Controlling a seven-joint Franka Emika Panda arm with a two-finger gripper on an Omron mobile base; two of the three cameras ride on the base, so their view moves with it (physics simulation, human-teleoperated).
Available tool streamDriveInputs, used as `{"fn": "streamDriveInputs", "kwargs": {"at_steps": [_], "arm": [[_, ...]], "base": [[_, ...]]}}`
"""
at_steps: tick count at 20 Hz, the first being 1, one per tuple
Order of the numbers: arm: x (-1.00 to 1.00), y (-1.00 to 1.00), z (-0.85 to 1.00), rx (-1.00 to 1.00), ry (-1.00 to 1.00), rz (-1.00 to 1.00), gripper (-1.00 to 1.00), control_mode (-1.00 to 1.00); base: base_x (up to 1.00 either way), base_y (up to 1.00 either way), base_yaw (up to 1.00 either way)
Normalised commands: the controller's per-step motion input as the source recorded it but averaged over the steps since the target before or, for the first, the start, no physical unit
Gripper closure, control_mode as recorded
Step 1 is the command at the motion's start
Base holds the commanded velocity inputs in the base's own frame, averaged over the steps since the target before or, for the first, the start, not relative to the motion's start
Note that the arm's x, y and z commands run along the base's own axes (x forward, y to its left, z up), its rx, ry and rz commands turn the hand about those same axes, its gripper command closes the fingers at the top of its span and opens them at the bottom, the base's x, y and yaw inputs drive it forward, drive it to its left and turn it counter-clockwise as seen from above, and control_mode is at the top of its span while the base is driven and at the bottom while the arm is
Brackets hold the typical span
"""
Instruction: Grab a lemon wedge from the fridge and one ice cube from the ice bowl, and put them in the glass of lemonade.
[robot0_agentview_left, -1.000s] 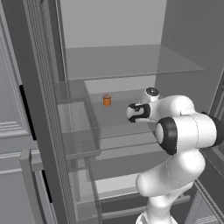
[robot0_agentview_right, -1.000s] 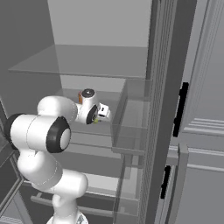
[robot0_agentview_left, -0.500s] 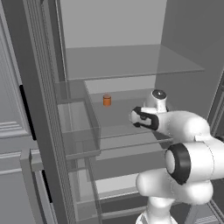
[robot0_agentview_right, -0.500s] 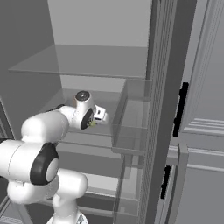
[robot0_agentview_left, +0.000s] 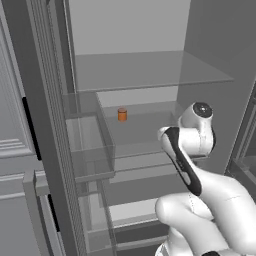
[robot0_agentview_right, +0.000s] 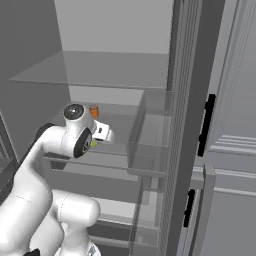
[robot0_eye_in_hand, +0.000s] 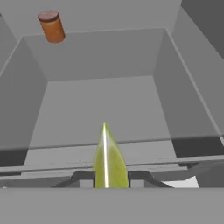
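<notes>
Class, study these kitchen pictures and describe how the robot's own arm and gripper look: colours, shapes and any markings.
The arm is glossy white with rounded, bulging links, a dark band along one link and a dark round cap with a pale ring at a joint. The gripper ends in two small dark finger tips. No cables or lettering are visible.

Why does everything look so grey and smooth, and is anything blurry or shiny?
Hand view: sharp, flat, even light; the lemon wedge has one bright streak down its edge, the orange jar soft shading. Left base view: see-through fridge shelves, no glare. Right base view: the same grey, faint shadows.
</notes>
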Motion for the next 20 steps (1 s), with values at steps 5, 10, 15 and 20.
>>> {"fn": "streamDriveInputs", "kwargs": {"at_steps": [5,10,15,20], "arm": [[-0.91,0.20,0.99,0.00,-0.02,0.00,1.00,-1.00],[-0.81,0.12,0.95,0.00,-0.02,0.00,1.00,-1.00],[-0.94,0.12,0.48,0.00,0.00,0.00,1.00,-1.00],[-0.68,0.06,0.05,0.00,0.00,0.01,1.00,-1.00]], "base": [[0.00,0.00,0.00],[0.00,0.00,0.00],[0.00,0.00,0.00],[0.00,0.00,0.00]]}}
